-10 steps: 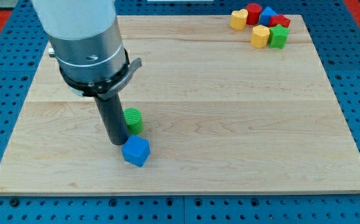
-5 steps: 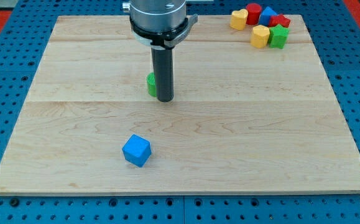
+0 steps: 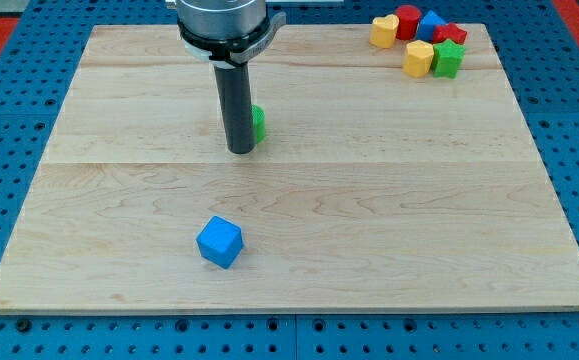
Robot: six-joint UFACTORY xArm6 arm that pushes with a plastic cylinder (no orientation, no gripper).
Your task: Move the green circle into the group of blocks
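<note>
The green circle point(image 3: 258, 123) lies on the wooden board point(image 3: 369, 220), left of the middle and toward the view's top, partly hidden behind my rod. My tip point(image 3: 239, 150) rests on the board just left of it and slightly toward the view's bottom, touching or nearly touching it. The group of blocks sits at the view's top right: a yellow block point(image 3: 384, 32), a red block point(image 3: 408, 21), a blue block point(image 3: 431, 25), another red block point(image 3: 453, 34), a second yellow block point(image 3: 419, 58) and a green star point(image 3: 448, 59).
A blue cube point(image 3: 219, 242) lies alone toward the view's bottom, left of the middle. The board sits on a blue pegboard surface point(image 3: 9, 140).
The green circle has moved up the board from beside the blue cube. My tip went from its left to its right side, and is now on its left again.
</note>
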